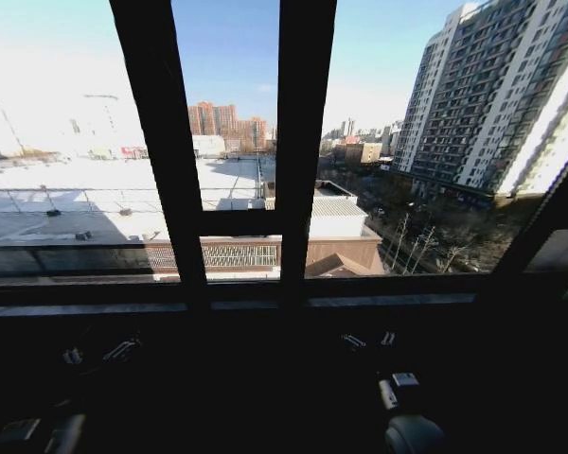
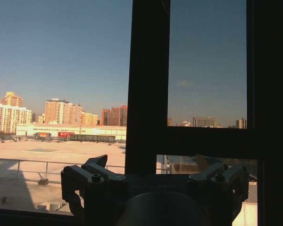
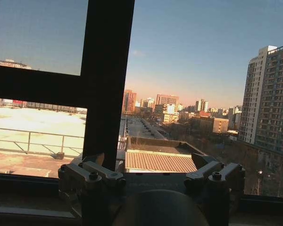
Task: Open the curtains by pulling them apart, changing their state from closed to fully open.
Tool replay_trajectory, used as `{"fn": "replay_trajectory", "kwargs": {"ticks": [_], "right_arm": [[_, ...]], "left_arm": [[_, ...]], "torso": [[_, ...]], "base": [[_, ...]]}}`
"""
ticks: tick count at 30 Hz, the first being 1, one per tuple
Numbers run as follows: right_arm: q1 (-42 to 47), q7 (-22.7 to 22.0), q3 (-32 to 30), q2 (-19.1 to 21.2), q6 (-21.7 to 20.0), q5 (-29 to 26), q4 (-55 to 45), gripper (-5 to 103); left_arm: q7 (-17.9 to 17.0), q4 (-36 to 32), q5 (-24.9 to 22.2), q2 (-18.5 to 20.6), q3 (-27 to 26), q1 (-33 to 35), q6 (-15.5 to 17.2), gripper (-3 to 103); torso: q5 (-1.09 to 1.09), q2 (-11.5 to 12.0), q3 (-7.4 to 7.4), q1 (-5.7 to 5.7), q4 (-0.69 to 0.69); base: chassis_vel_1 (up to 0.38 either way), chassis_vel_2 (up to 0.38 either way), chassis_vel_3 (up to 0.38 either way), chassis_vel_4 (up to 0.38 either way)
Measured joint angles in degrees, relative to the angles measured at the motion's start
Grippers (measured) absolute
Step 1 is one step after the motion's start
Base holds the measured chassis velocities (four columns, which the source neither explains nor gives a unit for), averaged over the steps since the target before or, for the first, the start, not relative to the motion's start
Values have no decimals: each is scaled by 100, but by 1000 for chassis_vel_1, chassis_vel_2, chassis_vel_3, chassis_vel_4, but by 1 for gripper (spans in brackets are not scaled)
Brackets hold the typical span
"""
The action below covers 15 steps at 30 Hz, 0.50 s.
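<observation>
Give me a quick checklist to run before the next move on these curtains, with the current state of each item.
1. Left gripper open, nothing between its fingers: ok.
2. Right gripper open, nothing between its fingers: ok.
3. Both grippers held low, below the window sill: ok.
4. No fabric across the middle panes on either side of the window frame: ok.
5. Curtains pulled fully to both sides: cannot tell; the panels cannot be made out at the edges of the head view.
</observation>
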<state>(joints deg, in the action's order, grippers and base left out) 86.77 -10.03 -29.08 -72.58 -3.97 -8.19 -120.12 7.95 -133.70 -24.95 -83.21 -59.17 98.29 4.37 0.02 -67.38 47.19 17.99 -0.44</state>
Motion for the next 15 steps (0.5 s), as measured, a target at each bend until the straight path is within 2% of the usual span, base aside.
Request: {"fn": "replay_trajectory", "kwargs": {"ticks": [15], "right_arm": [[-38,-1,65,-74,2,33,40,100]], "left_arm": [[-1,107,-39,59,-44,27,-47,100]], "torso": [[-1,0,0,0,0]], "base": [[62,-353,-61,361]]}}
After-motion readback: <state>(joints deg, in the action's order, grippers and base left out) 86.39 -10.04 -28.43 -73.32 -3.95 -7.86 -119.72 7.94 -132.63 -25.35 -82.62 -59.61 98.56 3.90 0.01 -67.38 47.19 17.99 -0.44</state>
